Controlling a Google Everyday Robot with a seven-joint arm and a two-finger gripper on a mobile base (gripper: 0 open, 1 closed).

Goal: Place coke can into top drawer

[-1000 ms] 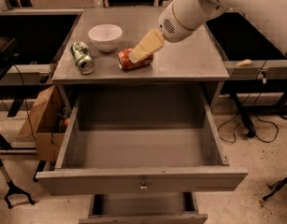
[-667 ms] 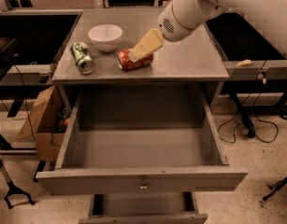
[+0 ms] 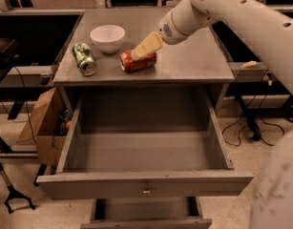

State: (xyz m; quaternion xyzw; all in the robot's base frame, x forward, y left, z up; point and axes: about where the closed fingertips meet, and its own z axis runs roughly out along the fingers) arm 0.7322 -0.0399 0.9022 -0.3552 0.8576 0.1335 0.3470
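Observation:
The red coke can (image 3: 140, 63) lies on its side on the grey cabinet top (image 3: 193, 61), near the centre of the front half. My gripper (image 3: 138, 53) reaches down from the upper right and its cream fingers (image 3: 147, 46) are open above the can. The top drawer (image 3: 146, 184) is pulled wide open below the cabinet top and nothing shows inside it. Its small metal knob (image 3: 146, 192) is at the middle of the front panel.
A green can (image 3: 84, 58) lies on its side at the left of the cabinet top. A white bowl (image 3: 108, 37) stands behind it. A narrower lower drawer (image 3: 145, 218) is also open. A cardboard box (image 3: 43, 128) stands on the floor at the left. Cables lie at the right.

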